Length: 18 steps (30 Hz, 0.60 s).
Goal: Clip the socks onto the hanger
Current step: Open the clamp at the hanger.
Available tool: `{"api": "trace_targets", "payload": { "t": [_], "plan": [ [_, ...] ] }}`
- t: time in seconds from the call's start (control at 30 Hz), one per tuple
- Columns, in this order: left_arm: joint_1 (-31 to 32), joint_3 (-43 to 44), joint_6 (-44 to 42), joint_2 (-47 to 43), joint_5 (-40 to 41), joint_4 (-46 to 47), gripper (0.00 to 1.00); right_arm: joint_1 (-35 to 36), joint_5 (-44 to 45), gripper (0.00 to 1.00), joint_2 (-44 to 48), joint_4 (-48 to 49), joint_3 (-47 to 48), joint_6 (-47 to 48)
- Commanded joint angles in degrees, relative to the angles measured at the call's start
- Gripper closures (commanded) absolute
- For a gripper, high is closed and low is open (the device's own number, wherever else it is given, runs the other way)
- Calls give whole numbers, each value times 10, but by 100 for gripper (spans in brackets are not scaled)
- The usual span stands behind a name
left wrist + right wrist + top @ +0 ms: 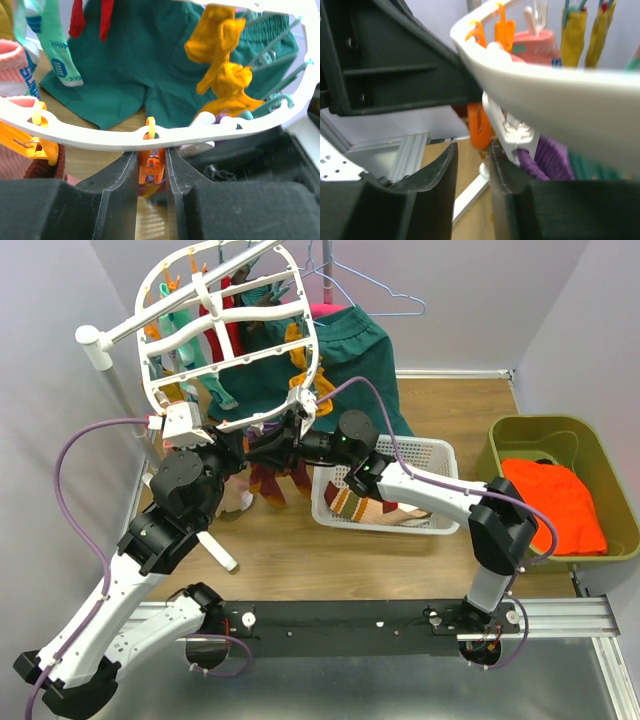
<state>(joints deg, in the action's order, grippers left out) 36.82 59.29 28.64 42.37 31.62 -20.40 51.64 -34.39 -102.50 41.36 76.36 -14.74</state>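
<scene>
Fingers of the left gripper (151,157) pinch an orange clip (151,169) on the hanger (90,134) rim, lower centre, likely opening it. The right gripper (472,150), slightly parted and empty beside a clipped purple sock (547,160), must next bring another.

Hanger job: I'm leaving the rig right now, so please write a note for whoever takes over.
Left pincer: shut on an orange clip under the hanger rim.
Right pincer: slightly open, empty, beside a purple sock at the rim.
Done: mustard socks and a mint sock hang from the hanger.
To do: whether the purple sock is clipped is unclear; more socks wait in the white basket.
</scene>
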Motion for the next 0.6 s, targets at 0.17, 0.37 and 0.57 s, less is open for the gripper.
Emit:
{"api": "trace_targets", "payload": {
  "t": [0.17,0.37,0.57],
  "plan": [
    [-6,-6,-19,-7,34,44,76,7,34,36,99,-265,-30,62],
    [-6,5,-18,1,33,26,76,7,243,35,178,-410,-79,95],
    [-6,26,-12,10,26,-2,76,-2,437,35,208,-544,-111,123]
  ]
}}
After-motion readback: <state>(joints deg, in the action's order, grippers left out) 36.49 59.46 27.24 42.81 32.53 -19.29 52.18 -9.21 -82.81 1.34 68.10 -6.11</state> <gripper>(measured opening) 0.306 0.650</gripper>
